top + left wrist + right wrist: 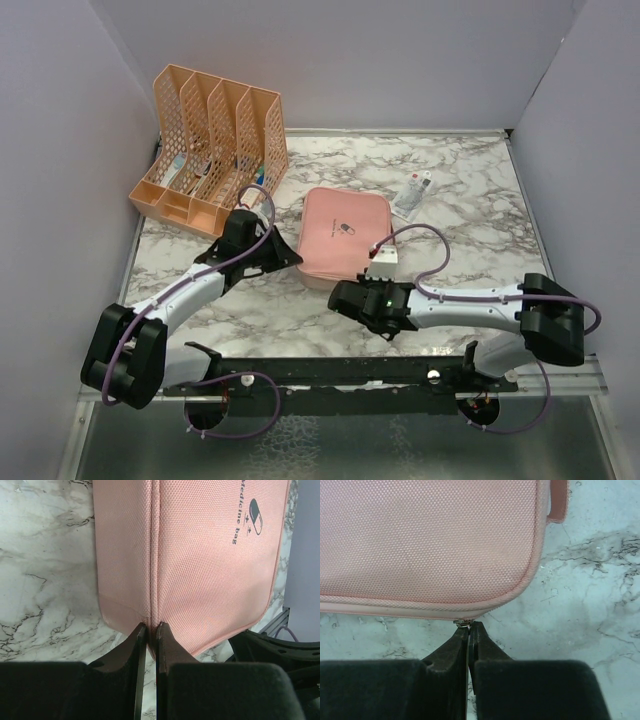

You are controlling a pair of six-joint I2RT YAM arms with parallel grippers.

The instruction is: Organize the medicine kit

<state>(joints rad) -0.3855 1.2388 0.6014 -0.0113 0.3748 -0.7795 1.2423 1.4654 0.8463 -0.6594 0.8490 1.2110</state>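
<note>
Top external view: the medicine kit (345, 235) lies closed at the centre of the worktop (480, 250). My left tool (151, 627) is narrowed to a slit at its seam. My right tool (468, 626) is pinched closed beside the zip pull (462, 623). A packet (413, 193) lies outside at upper right, so I judge work remains.
</note>
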